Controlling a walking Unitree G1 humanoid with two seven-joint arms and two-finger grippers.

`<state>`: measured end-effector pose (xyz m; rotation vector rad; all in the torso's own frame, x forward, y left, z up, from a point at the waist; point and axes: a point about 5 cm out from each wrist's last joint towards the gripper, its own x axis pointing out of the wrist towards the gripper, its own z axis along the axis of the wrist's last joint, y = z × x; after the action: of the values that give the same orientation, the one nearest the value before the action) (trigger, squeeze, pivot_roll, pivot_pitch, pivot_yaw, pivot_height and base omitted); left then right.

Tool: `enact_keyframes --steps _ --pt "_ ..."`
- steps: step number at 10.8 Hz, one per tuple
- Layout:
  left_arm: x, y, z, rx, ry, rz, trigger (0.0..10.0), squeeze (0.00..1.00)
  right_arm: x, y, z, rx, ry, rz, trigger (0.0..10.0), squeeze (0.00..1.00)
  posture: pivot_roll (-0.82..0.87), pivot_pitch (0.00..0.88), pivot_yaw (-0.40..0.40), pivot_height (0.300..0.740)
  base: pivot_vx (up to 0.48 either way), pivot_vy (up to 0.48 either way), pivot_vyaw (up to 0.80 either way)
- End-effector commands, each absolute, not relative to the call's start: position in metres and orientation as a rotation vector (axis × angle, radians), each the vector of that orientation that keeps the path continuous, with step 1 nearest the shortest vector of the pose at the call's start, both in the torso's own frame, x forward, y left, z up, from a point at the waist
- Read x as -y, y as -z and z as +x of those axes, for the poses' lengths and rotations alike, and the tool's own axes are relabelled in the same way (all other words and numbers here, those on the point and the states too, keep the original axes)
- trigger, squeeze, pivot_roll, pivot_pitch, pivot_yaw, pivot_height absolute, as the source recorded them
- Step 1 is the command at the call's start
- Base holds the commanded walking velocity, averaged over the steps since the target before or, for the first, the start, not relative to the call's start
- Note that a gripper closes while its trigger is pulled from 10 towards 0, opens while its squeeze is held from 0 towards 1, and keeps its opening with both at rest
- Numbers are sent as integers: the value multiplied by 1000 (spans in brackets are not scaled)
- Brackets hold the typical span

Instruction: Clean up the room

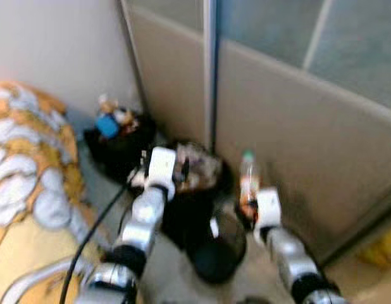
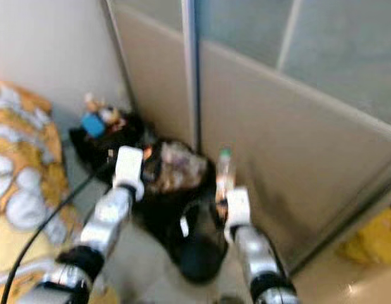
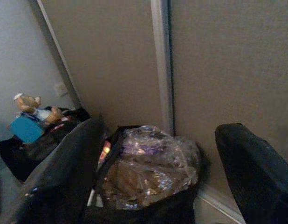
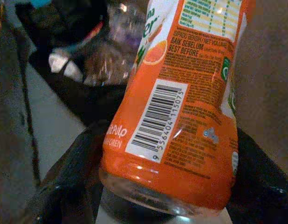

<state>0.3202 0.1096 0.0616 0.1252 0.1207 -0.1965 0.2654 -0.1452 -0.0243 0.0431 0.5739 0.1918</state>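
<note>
**Bottle in the right gripper, trash bags in the corner**

So the right gripper (image 1: 248, 206) has its two black fingers clamped around the base of an orange juice bottle (image 1: 248, 179) (green cap, orange label with a barcode, easy to read in the right wrist view (image 4: 181, 116)). It's held upright, just in front of the beige sliding door panel (image 1: 297, 139) and right beside the open black trash bag (image 1: 195, 183) stuffed with crinkly clear plastic.

The left gripper (image 3: 153, 186) is spread wide open with nothing between the fingers, hovering over that same bag's near edge.

Further back in the corner sits a second black bag (image 1: 119, 142) with a blue box (image 1: 107, 125) and some small bits on top. A yellow-and-white patterned blanket (image 1: 24, 158) lies off to the left. The head views are pretty blurry.
</note>
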Motion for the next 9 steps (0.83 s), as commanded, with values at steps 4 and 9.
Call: enact_keyframes --steps 4,9 --pt "-133 -61 290 -186 373 229 10000 0 132 20 284 -698 -70 143 0 0 9 160 158 736 0 0 0" --pt "-109 -88 233 -253 730 164 10000 0 135 18 290 -782 -28 30 10000 0 41 280 159 736 0 0 0"
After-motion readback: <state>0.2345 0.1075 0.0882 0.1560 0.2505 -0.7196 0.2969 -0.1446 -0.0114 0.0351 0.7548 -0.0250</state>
